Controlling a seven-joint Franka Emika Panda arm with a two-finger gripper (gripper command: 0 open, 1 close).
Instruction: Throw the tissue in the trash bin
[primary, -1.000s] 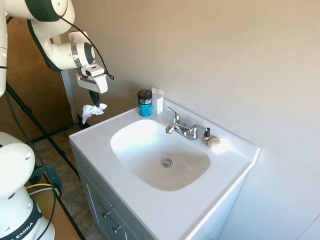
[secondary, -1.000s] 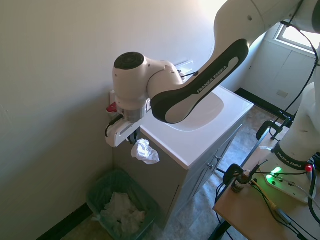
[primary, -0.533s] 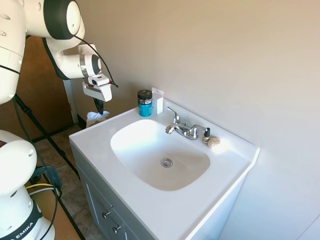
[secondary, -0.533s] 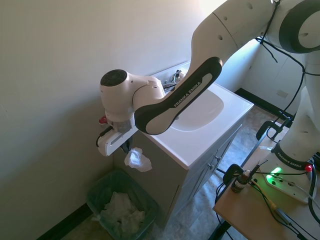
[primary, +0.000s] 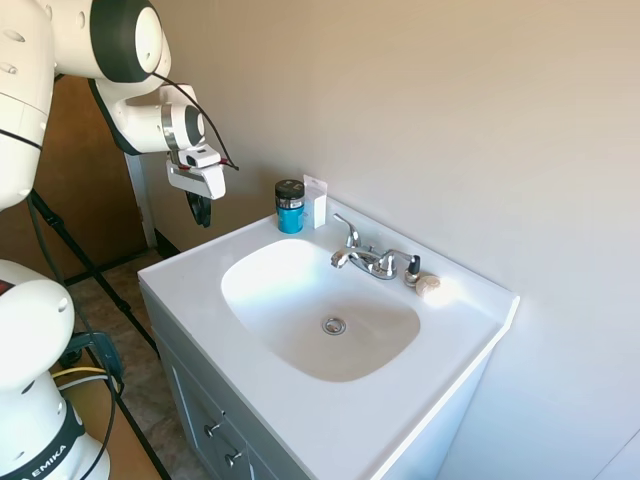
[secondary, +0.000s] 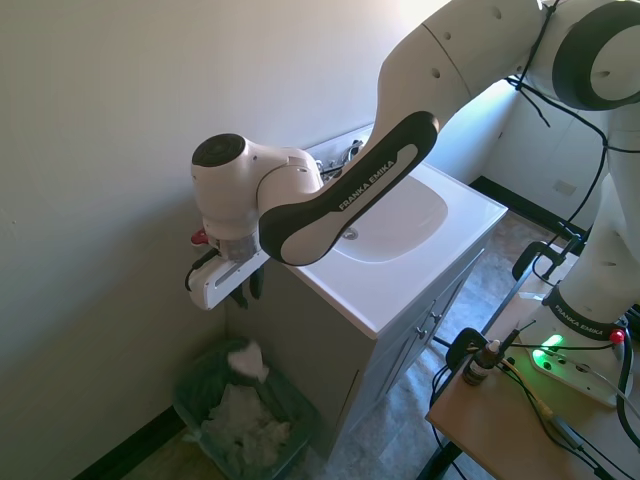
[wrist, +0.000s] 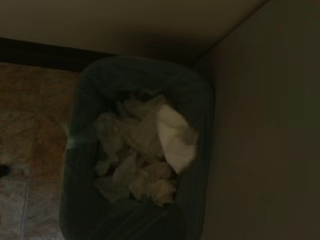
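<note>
The gripper (secondary: 245, 292) hangs beside the vanity's end wall, its dark fingers parted and holding nothing. Directly beneath it the tissue (secondary: 246, 358) is at the mouth of the trash bin (secondary: 196, 382), either dropping in or just landed on the crumpled paper already there; which cannot be told. In the wrist view its long axis slants along the bin's inner wall nearest the cabinet. The throw looks essentially done; the arm need only lift clear.
</note>
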